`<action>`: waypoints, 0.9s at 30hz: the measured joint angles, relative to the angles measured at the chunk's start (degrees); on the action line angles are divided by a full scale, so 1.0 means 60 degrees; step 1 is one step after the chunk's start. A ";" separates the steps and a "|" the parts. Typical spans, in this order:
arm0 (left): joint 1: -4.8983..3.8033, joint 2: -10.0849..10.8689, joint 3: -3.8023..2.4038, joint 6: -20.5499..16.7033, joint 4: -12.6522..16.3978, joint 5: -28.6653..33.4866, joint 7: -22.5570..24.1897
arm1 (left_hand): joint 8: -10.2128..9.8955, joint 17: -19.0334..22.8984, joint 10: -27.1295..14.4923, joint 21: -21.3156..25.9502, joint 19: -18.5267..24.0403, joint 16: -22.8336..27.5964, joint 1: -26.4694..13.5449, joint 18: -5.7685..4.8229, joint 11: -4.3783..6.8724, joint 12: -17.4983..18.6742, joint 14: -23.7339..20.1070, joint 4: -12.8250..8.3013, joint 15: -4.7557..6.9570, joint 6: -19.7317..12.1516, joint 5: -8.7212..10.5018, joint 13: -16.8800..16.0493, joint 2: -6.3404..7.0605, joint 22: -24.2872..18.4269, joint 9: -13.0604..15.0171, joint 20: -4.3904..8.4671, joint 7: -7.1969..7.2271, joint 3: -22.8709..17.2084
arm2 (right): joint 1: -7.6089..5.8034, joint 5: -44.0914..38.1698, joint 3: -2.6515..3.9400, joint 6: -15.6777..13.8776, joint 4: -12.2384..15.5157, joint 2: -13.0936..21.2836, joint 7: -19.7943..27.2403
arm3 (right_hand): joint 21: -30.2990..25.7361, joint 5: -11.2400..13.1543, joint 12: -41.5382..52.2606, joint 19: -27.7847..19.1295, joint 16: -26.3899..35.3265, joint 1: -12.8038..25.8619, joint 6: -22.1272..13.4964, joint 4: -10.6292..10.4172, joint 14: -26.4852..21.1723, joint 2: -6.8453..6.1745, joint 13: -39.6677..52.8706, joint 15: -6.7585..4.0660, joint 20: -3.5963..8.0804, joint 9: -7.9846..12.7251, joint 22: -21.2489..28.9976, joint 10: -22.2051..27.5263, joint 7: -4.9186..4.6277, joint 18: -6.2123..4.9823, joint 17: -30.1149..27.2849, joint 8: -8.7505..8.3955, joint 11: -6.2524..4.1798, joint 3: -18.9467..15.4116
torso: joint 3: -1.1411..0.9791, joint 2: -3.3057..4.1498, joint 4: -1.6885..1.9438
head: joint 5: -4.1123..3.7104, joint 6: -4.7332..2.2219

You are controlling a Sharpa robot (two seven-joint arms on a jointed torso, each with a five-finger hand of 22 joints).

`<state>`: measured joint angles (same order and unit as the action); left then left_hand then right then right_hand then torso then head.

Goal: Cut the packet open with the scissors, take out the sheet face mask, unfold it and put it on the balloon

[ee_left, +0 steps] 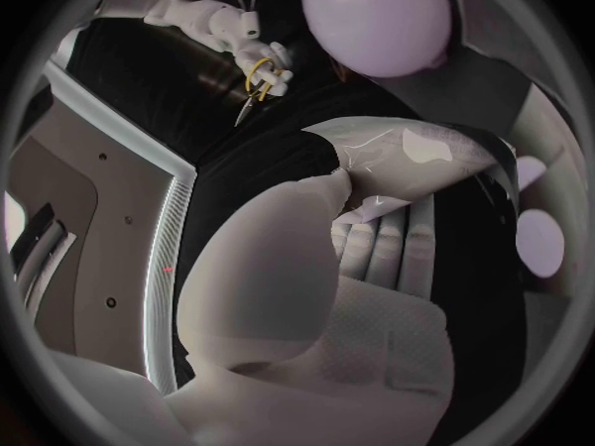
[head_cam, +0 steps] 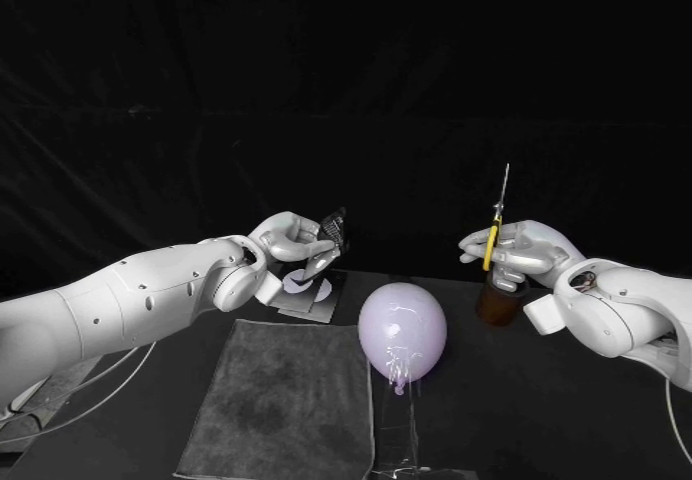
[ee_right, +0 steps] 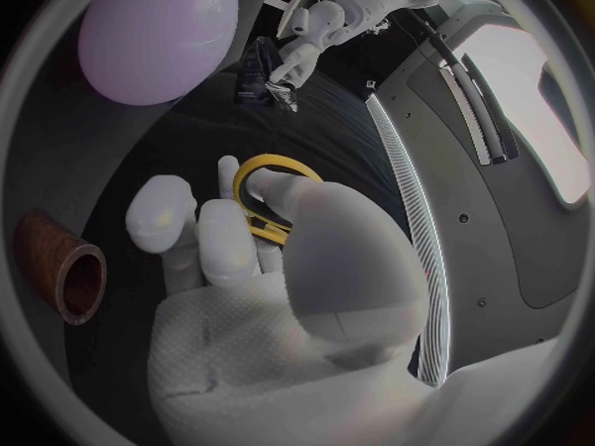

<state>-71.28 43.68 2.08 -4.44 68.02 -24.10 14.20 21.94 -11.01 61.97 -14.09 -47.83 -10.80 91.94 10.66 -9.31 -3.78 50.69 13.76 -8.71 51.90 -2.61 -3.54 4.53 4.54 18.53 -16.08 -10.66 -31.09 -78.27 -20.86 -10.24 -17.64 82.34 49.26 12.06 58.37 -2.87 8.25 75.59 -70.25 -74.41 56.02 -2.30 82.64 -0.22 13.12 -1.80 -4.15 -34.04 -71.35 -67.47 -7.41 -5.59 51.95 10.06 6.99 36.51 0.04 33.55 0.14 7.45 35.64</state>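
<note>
My left hand (head_cam: 293,243) grips a dark and silver packet (head_cam: 315,288) above the table's left middle; the packet (ee_left: 410,154) lies across that hand's fingers (ee_left: 372,243). Held up at the right, my right hand (head_cam: 522,250) grips yellow-handled scissors (head_cam: 496,225) with the blades pointing up. My fingers go through the yellow loop (ee_right: 267,183). Between the two hands a pale lilac balloon (head_cam: 402,325) stands on a clear stand (head_cam: 401,430). The balloon (ee_left: 375,18) (ee_right: 155,35) shows in both wrist views.
A grey cloth (head_cam: 281,395) lies flat on the black table to the left of the balloon stand. A brown tube-shaped cup (head_cam: 498,302) stands just under my right hand; the cup (ee_right: 62,268) is open-mouthed.
</note>
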 measured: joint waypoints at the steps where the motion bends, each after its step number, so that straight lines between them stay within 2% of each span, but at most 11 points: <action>1: -0.0001 -0.0014 -0.0001 0.0235 0.0054 0.0295 -0.0006 | 0.0025 0.0000 0.0000 0.0000 0.0000 0.0000 -0.0013 0.0000 0.0000 0.0000 0.0000 0.0000 0.0000 -0.0001 0.0000 0.0000 -0.0013 0.0000 0.0001 0.0000 0.0000 0.0000 | 0.0001 0.0012 0.0000 -0.0003 -0.0026 -0.0026 0.0057 | -0.0044 0.0000 -0.0083 -0.0018 0.0037 0.0000 -0.0010 0.0000 -0.0007 0.0000 -0.0043 0.0030 -0.0018 0.0000 0.0026 -0.0002 -0.0010 0.0003 -0.0043 0.0000 0.0001 0.0000 | 0.0001 0.0005 0.0000 | -0.0043 -0.0034; 5: -0.0037 -0.0112 -0.0002 0.1229 0.0202 0.1488 -0.0062 | 0.0039 -0.0026 0.0035 -0.0054 -0.0136 -0.0002 -0.0048 -0.0004 0.0035 0.0000 0.0113 0.0000 0.0035 -0.0002 0.0000 0.0000 -0.0046 0.0013 0.0012 0.0029 0.0001 0.0000 | 0.0010 0.0075 0.0000 -0.0010 -0.0146 -0.0164 0.0345 | -0.0272 0.0000 -0.0477 -0.0111 0.0154 0.0000 -0.0153 0.0045 -0.0077 0.0000 -0.0260 0.0104 -0.0111 0.0023 0.0134 -0.0050 -0.0152 0.0036 -0.0212 -0.0127 0.0047 0.0045 | -0.0001 0.0008 0.0005 | -0.0229 -0.0132; 8: -0.0117 -0.0225 -0.0010 0.1892 0.0248 0.2186 -0.0137 | 0.0041 -0.0107 0.0104 -0.0156 -0.0351 -0.0113 -0.0190 -0.0004 0.0036 0.0000 0.0411 -0.0001 0.0104 -0.0003 0.0000 0.0000 -0.0090 0.0057 0.0063 0.0112 0.0001 0.0000 | 0.0012 0.0131 0.0001 -0.0025 -0.0219 -0.0320 0.0568 | -0.0547 0.0000 -0.0722 -0.0206 0.0319 0.0016 -0.0228 0.0047 -0.0158 0.0016 -0.0429 0.0186 -0.0198 0.0070 0.0267 -0.0053 -0.0226 -0.0099 -0.0442 -0.0183 0.0047 0.0046 | -0.0005 0.0013 0.0007 | -0.0352 -0.0199; 11: -0.0181 -0.0354 -0.0019 0.2444 0.0298 0.2728 -0.0215 | 0.0084 -0.0131 0.0152 -0.0199 -0.0414 -0.0113 -0.0226 -0.0005 0.0084 0.0000 0.0427 -0.0033 0.0119 -0.0004 0.0001 -0.0008 -0.0125 0.0068 0.0065 0.0175 0.0001 -0.0020 | 0.0014 0.0183 0.0004 -0.0046 -0.0242 -0.0474 0.0774 | -0.0633 0.0000 -0.0775 -0.0272 0.0372 0.0043 -0.0321 0.0082 -0.0188 0.0043 -0.0609 0.0260 -0.0200 0.0121 0.0332 -0.0056 -0.0318 -0.0100 -0.0508 -0.0288 0.0050 0.0085 | -0.0006 0.0017 0.0008 | -0.0492 -0.0222; 16: -0.0228 -0.0538 -0.0019 0.3057 0.0349 0.3295 -0.0309 | 0.0102 -0.0197 0.0313 -0.0400 -0.0770 -0.0188 -0.0266 -0.0007 0.0107 0.0000 0.0602 -0.0153 0.0190 -0.0005 0.0018 -0.0018 -0.0165 0.0127 0.0070 0.0326 0.0002 0.0043 | 0.0017 0.0260 0.0004 -0.0083 -0.0189 -0.0644 0.1034 | -0.0633 0.0000 -0.0795 -0.0307 0.0373 0.0077 -0.0352 0.0069 -0.0156 0.0075 -0.0808 0.0292 -0.0235 0.0155 0.0345 -0.0082 -0.0348 -0.0100 -0.0476 -0.0325 0.0076 0.0124 | -0.0010 0.0017 0.0010 | -0.0690 -0.0235; 19: -0.0258 -0.0629 -0.0019 0.3302 0.0380 0.3514 -0.0352 | 0.0102 -0.0249 0.0393 -0.0447 -0.0924 -0.0233 -0.0376 -0.0008 0.0122 0.0000 0.0721 -0.0205 0.0236 -0.0005 0.0018 -0.0018 -0.0173 0.0142 0.0074 0.0412 0.0002 0.0041 | 0.0022 0.0303 0.0005 -0.0114 -0.0127 -0.0740 0.1149 | -0.0633 0.0000 -0.0795 -0.0267 0.0373 0.0140 -0.0383 0.0167 -0.0128 0.0004 -0.0907 0.0320 -0.0274 0.0165 0.0307 -0.0048 -0.0378 -0.0098 -0.0393 -0.0361 0.0042 0.0027 | -0.0015 0.0016 0.0008 | -0.0825 -0.0248; 22: -0.0290 -0.0694 -0.0020 0.3477 0.0405 0.3647 -0.0385 | 0.0102 -0.0288 0.0444 -0.0490 -0.0990 -0.0281 -0.0376 -0.0010 0.0170 0.0000 0.0799 -0.0244 0.0251 -0.0005 0.0018 -0.0017 -0.0173 0.0153 0.0077 0.0479 0.0002 0.0079 | 0.0028 0.0350 0.0005 -0.0136 -0.0086 -0.0817 0.1220 | -0.0522 0.0000 -0.0795 -0.0235 0.0286 0.0272 -0.0381 0.0231 -0.0094 -0.0403 -0.1015 0.0353 -0.0306 0.0198 0.0226 -0.0118 -0.0377 -0.0097 -0.0268 -0.0389 -0.0091 -0.0236 | -0.0015 0.0012 0.0008 | -0.0955 -0.0273; 23: -0.0311 -0.0723 -0.0021 0.3536 0.0407 0.3692 -0.0398 | 0.0102 -0.0296 0.0457 -0.0490 -0.1006 -0.0298 -0.0376 -0.0010 0.0183 0.0000 0.0820 -0.0244 0.0273 -0.0005 0.0018 -0.0017 -0.0173 0.0153 0.0077 0.0495 0.0002 0.0079 | 0.0030 0.0373 0.0005 -0.0145 -0.0073 -0.0847 0.1243 | -0.0490 0.0000 -0.0795 -0.0200 0.0242 0.0328 -0.0381 0.0227 -0.0094 -0.0587 -0.1055 0.0352 -0.0342 0.0220 0.0206 -0.0120 -0.0377 -0.0098 -0.0215 -0.0426 -0.0093 -0.0349 | -0.0015 0.0011 0.0009 | -0.1006 -0.0282; 27: -0.0381 -0.0811 -0.0026 0.3682 0.0404 0.3794 -0.0428 | 0.0101 -0.0307 0.0495 -0.0527 -0.1041 -0.0298 -0.0376 -0.0011 0.0154 0.0001 0.0821 -0.0307 0.0274 -0.0005 0.0019 -0.0017 -0.0173 0.0152 0.0079 0.0461 0.0002 0.0070 | 0.0035 0.0461 0.0007 -0.0171 -0.0015 -0.0901 0.1292 | -0.0467 0.0000 -0.0796 -0.0167 0.0187 0.0542 -0.0460 0.0172 -0.0058 -0.1043 -0.1195 0.0389 -0.0374 0.0314 0.0158 -0.0148 -0.0392 -0.0095 -0.0105 -0.0518 -0.0161 -0.0660 | -0.0016 0.0012 0.0016 | -0.1187 -0.0316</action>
<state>-73.57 38.82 1.92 17.66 70.44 -1.33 11.63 22.55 -12.86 64.94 -17.26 -54.07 -12.58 89.69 10.59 -8.38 -3.77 55.62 11.92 -7.07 51.87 -2.50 -3.64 3.50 5.46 19.01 -13.32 -10.65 -30.67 -78.06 -18.10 -10.20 -18.67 82.25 43.86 19.81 55.56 -2.87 3.47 74.58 -69.13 -71.15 53.26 -1.27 82.29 -6.48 5.95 0.53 -6.39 -32.15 -70.40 -68.36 -9.77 -6.17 51.32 6.95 6.02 32.55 -0.06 33.62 0.24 0.32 33.74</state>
